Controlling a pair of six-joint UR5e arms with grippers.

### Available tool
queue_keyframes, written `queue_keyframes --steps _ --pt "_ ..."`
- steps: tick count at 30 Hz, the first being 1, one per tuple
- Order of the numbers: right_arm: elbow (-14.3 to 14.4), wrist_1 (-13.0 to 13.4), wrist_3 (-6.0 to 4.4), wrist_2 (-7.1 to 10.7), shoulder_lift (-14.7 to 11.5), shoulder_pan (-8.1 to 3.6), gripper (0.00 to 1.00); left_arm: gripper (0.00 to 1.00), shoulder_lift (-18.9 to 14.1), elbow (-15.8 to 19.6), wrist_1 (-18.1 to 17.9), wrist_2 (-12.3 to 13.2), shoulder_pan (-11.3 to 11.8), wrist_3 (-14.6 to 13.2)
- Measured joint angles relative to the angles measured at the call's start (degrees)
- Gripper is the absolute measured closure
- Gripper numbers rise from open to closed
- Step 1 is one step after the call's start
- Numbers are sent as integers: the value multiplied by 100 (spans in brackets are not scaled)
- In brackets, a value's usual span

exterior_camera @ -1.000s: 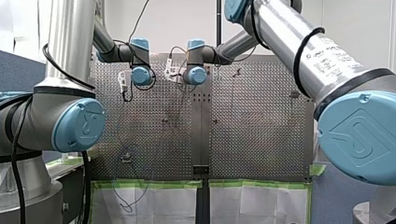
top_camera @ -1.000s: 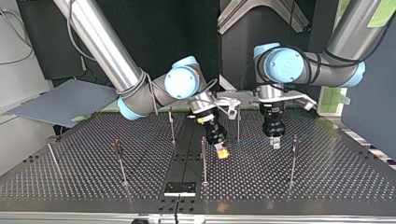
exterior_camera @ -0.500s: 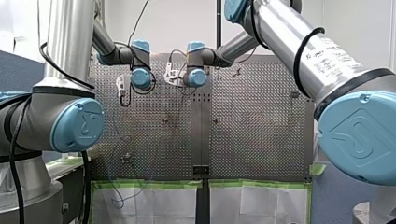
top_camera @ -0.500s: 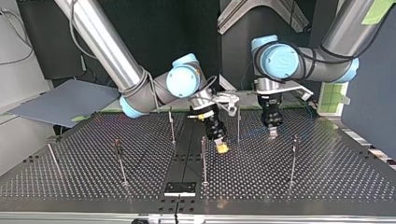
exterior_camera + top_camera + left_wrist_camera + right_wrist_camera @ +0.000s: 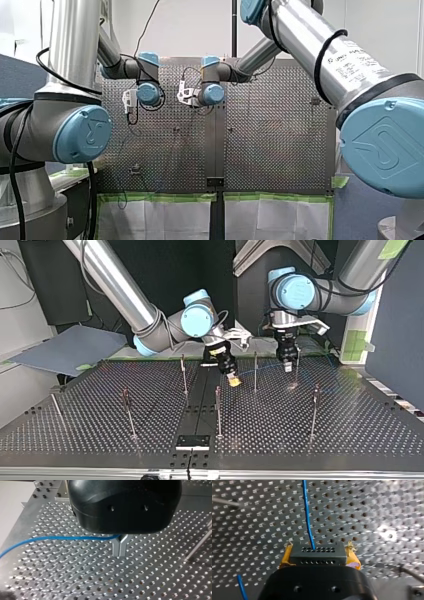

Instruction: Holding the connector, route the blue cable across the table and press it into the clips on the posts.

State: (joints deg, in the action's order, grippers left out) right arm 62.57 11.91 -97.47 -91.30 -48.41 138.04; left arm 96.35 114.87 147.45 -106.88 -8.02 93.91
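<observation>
The connector [image 5: 317, 555] is clamped by the right gripper [image 5: 232, 381]; the cable [image 5: 62, 538] seems pinched in the left gripper [image 5: 120, 552], presumably so it is tensioned for the posts [image 5: 255, 371].

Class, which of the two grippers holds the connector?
My right gripper: its yellow-padded jaws clamp the black connector; my left gripper pinches only the blue cable.

- My right gripper [image 5: 232, 380], w/ yellow pads, hangs low over table [image 5: 100, 432].
- Post [image 5: 255, 371] stands btwn it and my left gripper [image 5: 287, 366].
- Blue cable [image 5: 267, 370] shows faintly btwn them.
</observation>
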Motion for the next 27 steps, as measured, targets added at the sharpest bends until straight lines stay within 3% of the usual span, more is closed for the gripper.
queue_keyframes --steps 18,27 --pt "814 -36 126 -42 -7 1 100 99 653 860 -863 207 -21 81" --pt "985 7 127 -58 1 -50 100 99 1051 917 -1296 488 -24 168"
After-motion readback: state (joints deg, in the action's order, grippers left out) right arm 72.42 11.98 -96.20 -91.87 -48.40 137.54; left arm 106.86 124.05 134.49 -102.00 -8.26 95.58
